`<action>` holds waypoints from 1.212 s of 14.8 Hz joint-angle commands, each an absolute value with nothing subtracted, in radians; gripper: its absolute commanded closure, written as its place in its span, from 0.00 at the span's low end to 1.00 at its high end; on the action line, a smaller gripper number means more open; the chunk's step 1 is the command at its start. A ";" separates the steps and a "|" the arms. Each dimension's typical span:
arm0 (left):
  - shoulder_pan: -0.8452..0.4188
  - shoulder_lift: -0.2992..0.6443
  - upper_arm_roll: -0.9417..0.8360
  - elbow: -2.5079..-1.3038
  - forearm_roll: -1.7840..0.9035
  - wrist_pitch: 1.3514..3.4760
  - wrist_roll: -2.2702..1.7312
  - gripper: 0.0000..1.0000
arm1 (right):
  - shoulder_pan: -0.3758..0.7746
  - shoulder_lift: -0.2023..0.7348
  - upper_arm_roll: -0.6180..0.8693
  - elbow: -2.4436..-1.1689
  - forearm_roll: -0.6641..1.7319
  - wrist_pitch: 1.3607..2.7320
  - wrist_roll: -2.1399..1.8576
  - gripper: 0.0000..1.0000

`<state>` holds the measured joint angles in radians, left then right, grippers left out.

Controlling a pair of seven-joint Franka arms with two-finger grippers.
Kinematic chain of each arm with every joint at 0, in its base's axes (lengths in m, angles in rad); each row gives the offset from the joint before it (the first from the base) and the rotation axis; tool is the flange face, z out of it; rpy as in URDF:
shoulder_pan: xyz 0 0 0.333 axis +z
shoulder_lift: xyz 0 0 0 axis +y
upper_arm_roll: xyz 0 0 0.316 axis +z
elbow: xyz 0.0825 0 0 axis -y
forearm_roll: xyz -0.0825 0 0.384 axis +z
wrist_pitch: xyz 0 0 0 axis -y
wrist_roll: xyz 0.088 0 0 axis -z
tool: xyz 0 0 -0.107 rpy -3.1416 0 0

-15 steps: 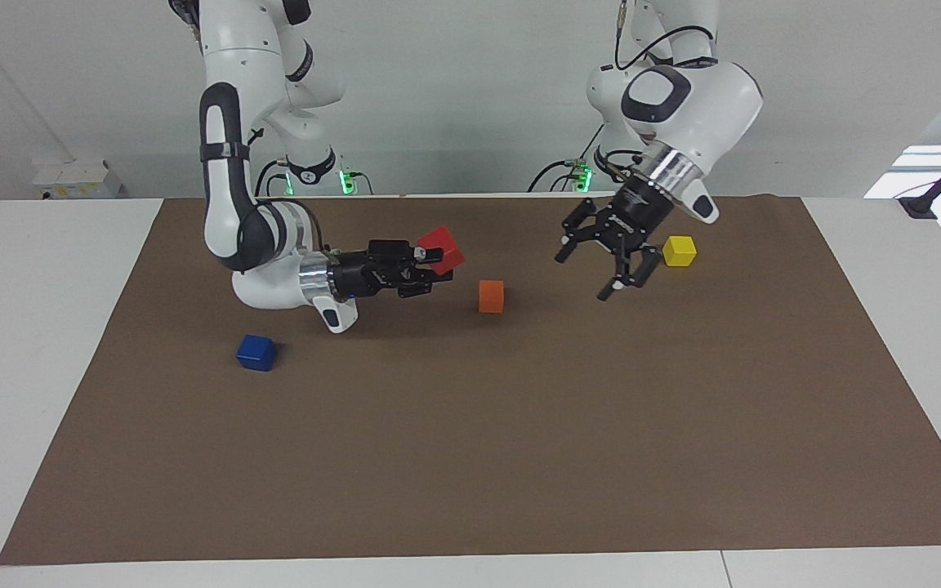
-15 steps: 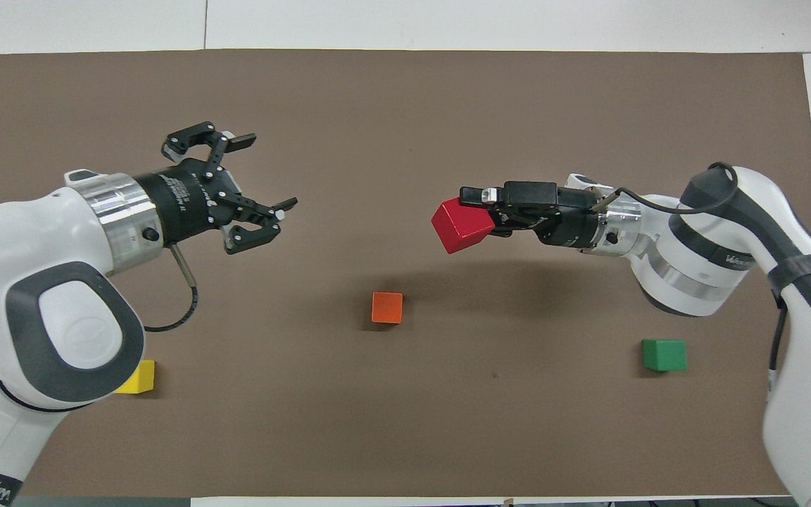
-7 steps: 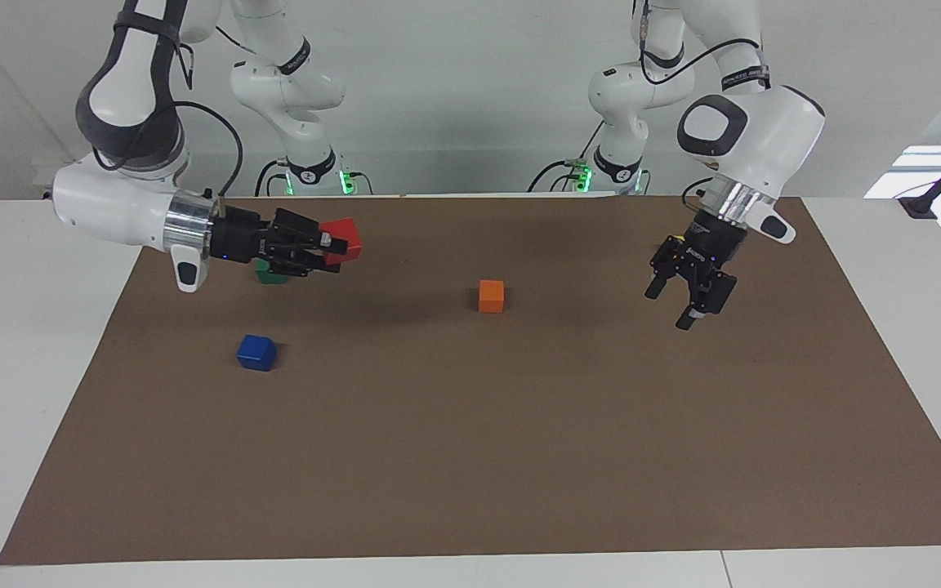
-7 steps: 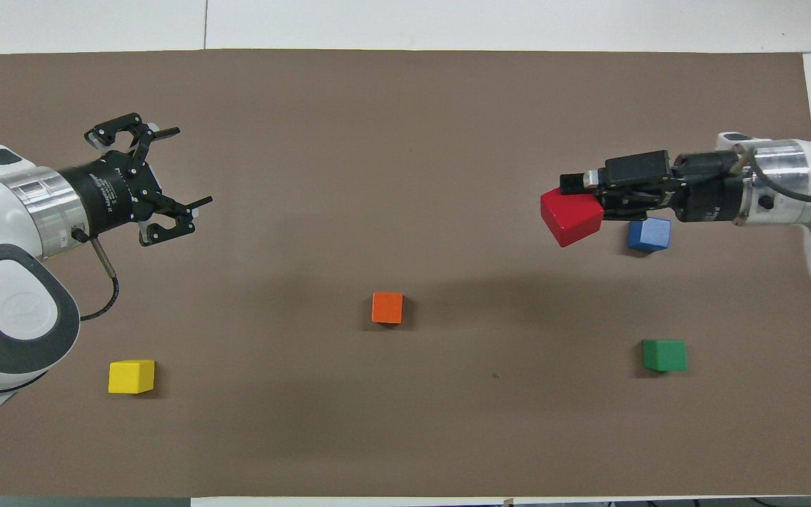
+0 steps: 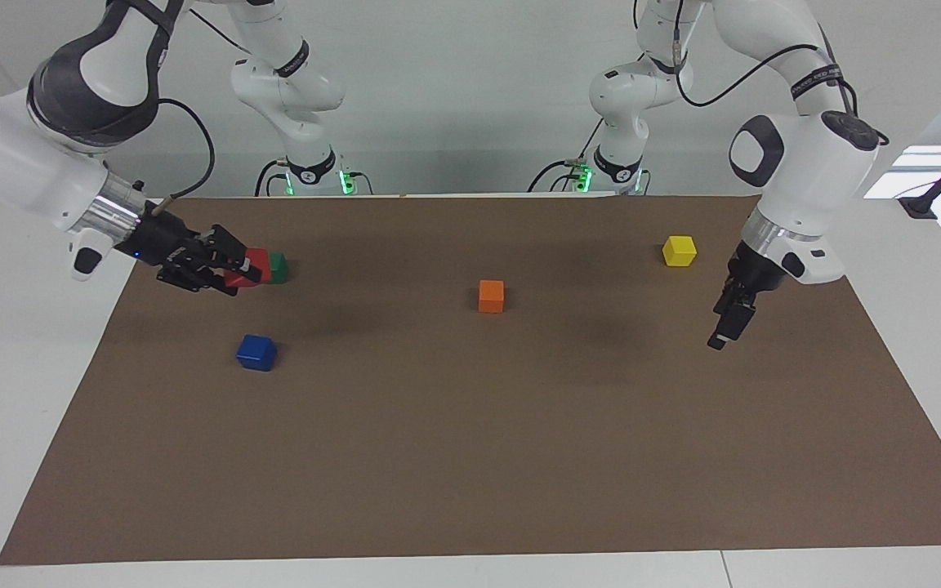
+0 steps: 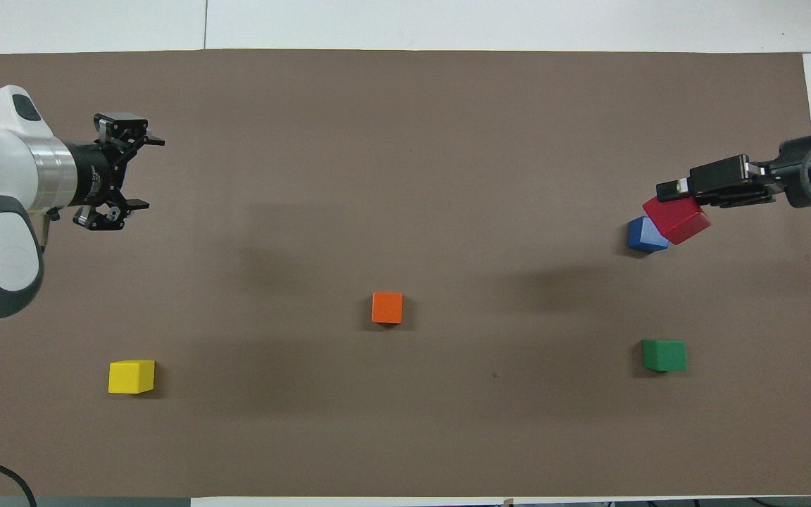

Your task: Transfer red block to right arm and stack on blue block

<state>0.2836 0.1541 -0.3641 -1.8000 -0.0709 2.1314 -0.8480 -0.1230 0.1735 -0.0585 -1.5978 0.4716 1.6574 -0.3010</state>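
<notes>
Gripping the red block [image 5: 256, 260] in the right gripper [image 5: 235, 272], fingers closed tight on 2 of its faces, well up off the brown mat [image 5: 470, 457]. Carrying it tilted, 1 corner low, not square with the blue block [image 5: 256, 352]. Seen from overhead, overlapping only the edge of the blue block that faces the right arm's end of the table; seen from the facing camera, clearly raised above the blue block and touching nothing. No long axis to align on a cube, so probably a matter of shifting over the blue block's centre, levelling the red block's faces, then lowering straight down. Resting alone and flat on the mat, the blue block, with the green block [image 5: 277, 267] nearer to the robots than it and well apart. Reached far more easily from the right arm. Waiting over the mat toward the left arm's end, far from the blue block, the left gripper [image 6: 146, 172], spread wide and holding nothing.
</notes>
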 commanded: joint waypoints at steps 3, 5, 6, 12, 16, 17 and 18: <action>0.305 0.215 -0.373 -1.692 0.083 1.958 -0.508 0.00 | -0.103 0.236 -0.048 -1.526 0.258 1.845 -0.285 1.00; 0.292 0.256 -0.376 -1.600 0.168 1.832 -0.410 0.00 | -0.060 0.238 -0.048 -1.566 0.180 1.951 -0.276 1.00; 0.282 0.255 -0.379 -1.595 0.202 1.765 -0.347 0.00 | -0.048 0.232 -0.048 -1.603 0.157 2.030 -0.270 1.00; 0.273 0.143 -0.380 -1.765 0.210 1.681 -0.272 0.00 | 0.015 0.144 -0.048 -1.932 0.014 2.391 -0.166 1.00; 0.209 0.120 -0.379 -1.819 0.199 1.695 -0.256 0.00 | 0.032 0.143 -0.048 -2.046 -0.021 2.511 -0.098 1.00; 0.200 0.080 -0.362 -1.828 0.198 1.709 -0.232 0.00 | 0.047 0.138 -0.048 -2.072 -0.044 2.528 -0.078 1.00; 0.174 0.049 -0.339 -1.830 0.195 1.710 -0.227 0.00 | 0.055 0.129 -0.049 -2.097 -0.057 2.537 -0.057 1.00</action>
